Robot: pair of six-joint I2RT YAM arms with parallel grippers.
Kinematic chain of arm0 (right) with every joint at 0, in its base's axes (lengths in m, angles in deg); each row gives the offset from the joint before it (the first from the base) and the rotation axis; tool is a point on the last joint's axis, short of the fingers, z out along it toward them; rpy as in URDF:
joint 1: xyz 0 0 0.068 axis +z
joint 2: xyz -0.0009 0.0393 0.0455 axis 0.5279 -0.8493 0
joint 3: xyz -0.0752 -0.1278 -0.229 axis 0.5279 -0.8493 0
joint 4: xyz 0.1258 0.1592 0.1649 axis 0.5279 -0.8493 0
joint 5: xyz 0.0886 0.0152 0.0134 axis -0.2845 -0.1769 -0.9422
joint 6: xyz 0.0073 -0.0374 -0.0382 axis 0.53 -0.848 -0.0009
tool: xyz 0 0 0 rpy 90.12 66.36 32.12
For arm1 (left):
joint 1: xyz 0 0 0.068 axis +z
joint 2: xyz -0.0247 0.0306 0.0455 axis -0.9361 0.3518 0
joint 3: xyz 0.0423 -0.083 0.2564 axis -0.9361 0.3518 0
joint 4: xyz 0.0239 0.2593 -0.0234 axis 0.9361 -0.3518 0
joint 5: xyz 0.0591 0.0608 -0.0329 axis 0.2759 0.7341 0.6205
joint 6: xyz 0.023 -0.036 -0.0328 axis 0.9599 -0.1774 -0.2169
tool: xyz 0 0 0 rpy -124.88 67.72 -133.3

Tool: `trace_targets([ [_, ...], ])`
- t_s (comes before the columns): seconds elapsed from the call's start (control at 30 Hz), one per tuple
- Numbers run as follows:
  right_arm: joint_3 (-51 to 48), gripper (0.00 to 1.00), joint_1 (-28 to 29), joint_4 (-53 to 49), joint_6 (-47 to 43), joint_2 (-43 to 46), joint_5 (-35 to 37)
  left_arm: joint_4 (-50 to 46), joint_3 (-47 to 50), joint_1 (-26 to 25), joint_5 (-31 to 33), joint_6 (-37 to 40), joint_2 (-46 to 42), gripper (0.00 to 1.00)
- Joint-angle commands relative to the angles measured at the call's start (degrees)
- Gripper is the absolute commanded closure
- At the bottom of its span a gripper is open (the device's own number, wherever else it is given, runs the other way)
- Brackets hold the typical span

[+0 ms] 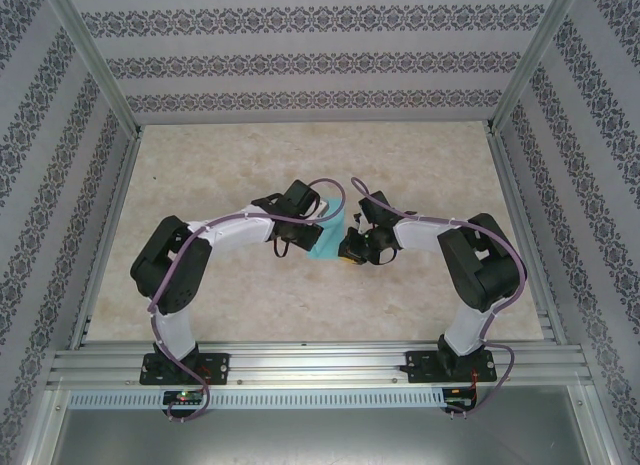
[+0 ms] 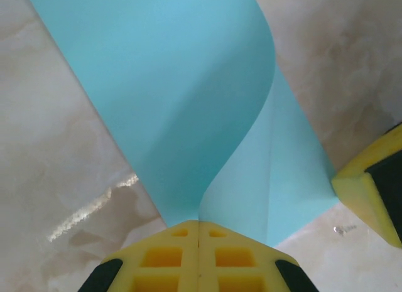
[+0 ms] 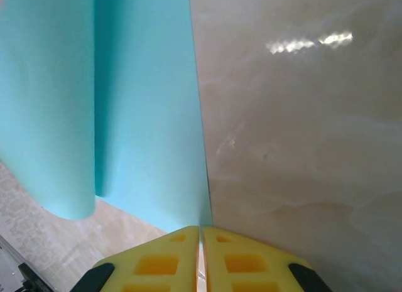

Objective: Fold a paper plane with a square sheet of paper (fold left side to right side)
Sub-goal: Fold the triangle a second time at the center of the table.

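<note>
The left tool (image 2: 199,224) sits nearest the lens. Its yellow pads are pressed together on the sheet (image 2: 176,85), and the teal paper rises out of their seam and runs away from the left tool in a tall, loose curl, one layer bowing over the other. Off to the right of the left tool, a yellow corner of the right tool (image 2: 370,185) stands at the sheet's edge. I cannot tell whether it is touching or just beside it. Pale marbled desk (image 2: 63,179) shows on both sides of the left tool.

In the right wrist view, the right tool's pads are all but closed, with only a hairline between them. The sheet's straight edge runs directly into that seam, but I judge this tool is not pinching the paper. The curled flap hangs on the side towards the left tool.

From above, the sheet is a small teal patch mid-desk, just beyond the left tool's tips, with the right tool touching its far side. The paper lies between the two.

The fold turns on one relation. The raised flap belongs to the left tool, and its target edge lies straight across, at the right tool. The crease should run away from the arm bases, across that line. The left arm is nearer the free flap, and the right arm looks placed to anchor.
</note>
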Motion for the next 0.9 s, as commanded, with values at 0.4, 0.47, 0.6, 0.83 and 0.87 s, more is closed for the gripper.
trace_targets([
  [0.4,1.2,0.88,1.5,-3.7,-2.2,-2.3,3.6,-2.8,-4.5,2.5,1.3,4.0,4.1,1.0],
  [0.47,1.2,0.88,1.6,-4.0,-2.4,-2.3,3.7,-2.8,-4.8,2.6,1.3,4.2,4.6,1.0],
  [0.6,1.5,0.88,1.5,-4.5,-2.6,-2.4,3.9,-2.7,-5.5,2.9,1.0,4.3,5.5,1.0],
  [0.83,1.9,0.88,1.6,-5.2,-3.1,-2.5,4.3,-2.9,-6.7,3.4,0.6,4.7,6.8,1.0],
  [0.87,1.9,0.88,1.5,-5.2,-3.2,-2.5,4.2,-3.0,-6.9,3.4,0.6,4.8,7.0,1.0],
])
